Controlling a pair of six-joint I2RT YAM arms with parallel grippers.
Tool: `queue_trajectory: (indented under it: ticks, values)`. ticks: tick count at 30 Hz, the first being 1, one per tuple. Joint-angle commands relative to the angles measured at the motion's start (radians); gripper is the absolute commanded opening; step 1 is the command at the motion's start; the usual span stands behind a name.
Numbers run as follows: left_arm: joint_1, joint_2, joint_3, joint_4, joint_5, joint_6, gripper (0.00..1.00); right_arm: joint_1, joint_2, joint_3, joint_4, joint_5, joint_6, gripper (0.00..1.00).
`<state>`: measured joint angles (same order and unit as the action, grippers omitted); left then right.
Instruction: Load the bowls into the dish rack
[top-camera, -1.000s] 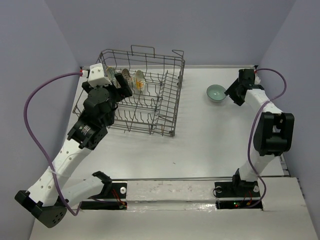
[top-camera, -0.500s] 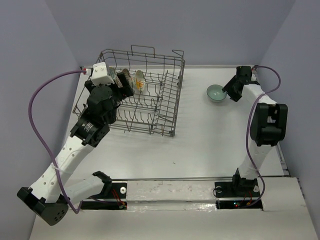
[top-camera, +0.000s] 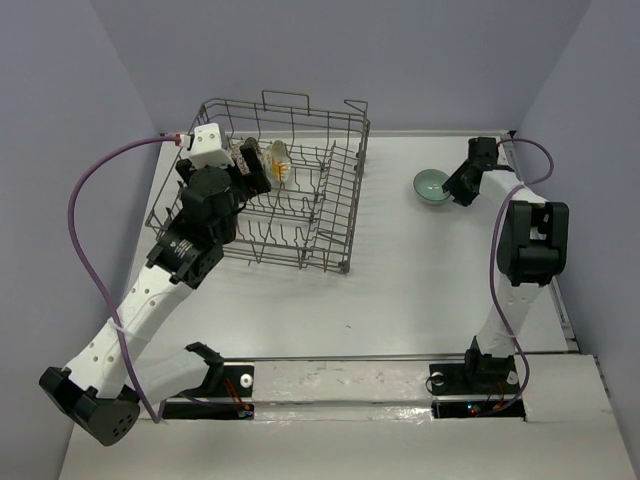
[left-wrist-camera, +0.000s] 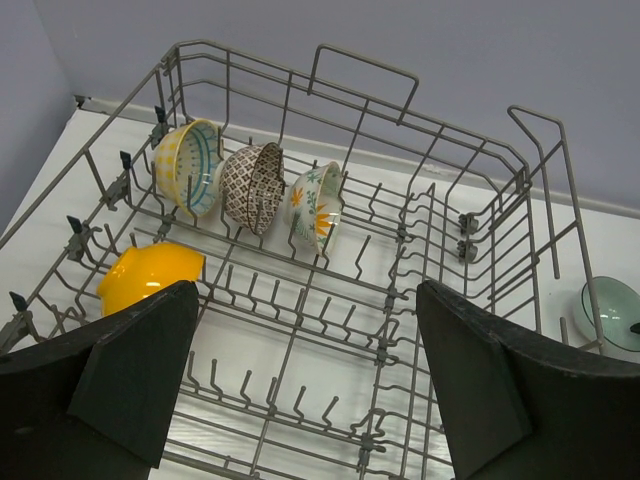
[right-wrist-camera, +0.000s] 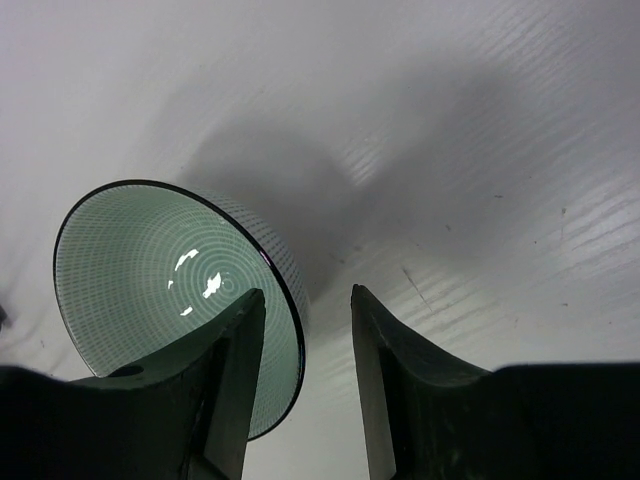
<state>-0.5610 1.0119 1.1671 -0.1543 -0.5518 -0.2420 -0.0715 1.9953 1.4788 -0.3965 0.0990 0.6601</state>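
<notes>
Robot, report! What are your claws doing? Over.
Left claw open over dish rack, four bowls inside. Right claw open, straddling rim of teal bowl. Nothing blocking.

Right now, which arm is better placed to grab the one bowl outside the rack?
Right. The right claw straddles the teal bowl's rim on the table, not yet closed. The left claw hangs open over the dish rack, far from that bowl.
</notes>
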Motion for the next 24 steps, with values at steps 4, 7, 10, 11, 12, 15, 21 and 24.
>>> queue_trajectory:
  ticks: [4, 7, 10, 11, 12, 15, 21, 24]
  values:
    - [0.006, 0.005, 0.013, 0.027, -0.002, -0.019, 0.99, -0.002, 0.014, 0.021, 0.047, -0.015, 0.003, 0.41]
    - [0.006, 0.010, 0.013, 0.027, 0.000, -0.020, 0.99, -0.002, 0.020, 0.025, 0.047, -0.016, 0.003, 0.33]
    - [0.007, 0.014, 0.013, 0.027, 0.001, -0.026, 0.99, -0.002, 0.017, 0.023, 0.047, -0.019, 0.001, 0.13]
    - [0.007, 0.014, 0.013, 0.027, 0.001, -0.026, 0.99, -0.002, 0.014, 0.020, 0.048, -0.019, 0.003, 0.08]
    - [0.007, 0.017, 0.014, 0.027, 0.001, -0.029, 0.99, -0.002, 0.011, 0.017, 0.050, -0.021, 0.001, 0.01]
    - [0.007, 0.024, 0.023, 0.022, 0.010, -0.031, 0.99, -0.002, -0.006, 0.006, 0.051, -0.021, -0.001, 0.01]
    - [0.007, 0.053, 0.117, -0.030, 0.095, -0.031, 0.97, -0.002, -0.153, -0.106, 0.087, -0.065, 0.006, 0.01]
    - [0.007, 0.080, 0.190, -0.070, 0.159, -0.031, 0.97, 0.018, -0.286, -0.184, 0.097, -0.084, 0.009, 0.01]
